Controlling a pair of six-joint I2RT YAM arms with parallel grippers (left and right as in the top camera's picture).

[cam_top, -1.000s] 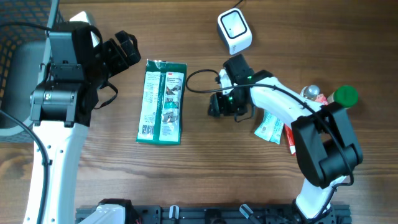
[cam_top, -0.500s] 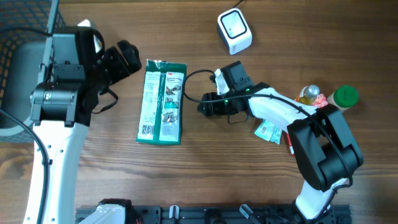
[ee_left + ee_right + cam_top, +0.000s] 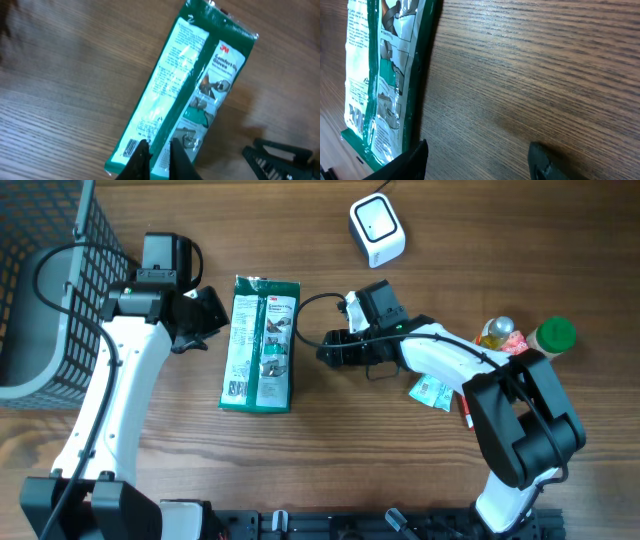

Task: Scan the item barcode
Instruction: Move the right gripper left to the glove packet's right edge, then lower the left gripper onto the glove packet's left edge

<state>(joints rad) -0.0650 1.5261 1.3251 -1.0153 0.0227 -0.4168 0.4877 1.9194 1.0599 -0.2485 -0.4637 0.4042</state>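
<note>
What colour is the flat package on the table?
The package is green and white; the left wrist view shows it best.

Wire basket [image 3: 100,250] — green-capped bottle [image 3: 556,334]

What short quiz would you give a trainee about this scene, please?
1. True or false: the green glove package lies flat on the table.
2. The white scanner stands nearest: A the package's barcode end, B the right arm, C the table's near edge.
3. Which arm's jaws stand open?
Key: 1 true; 2 B; 3 the right arm's.
</note>
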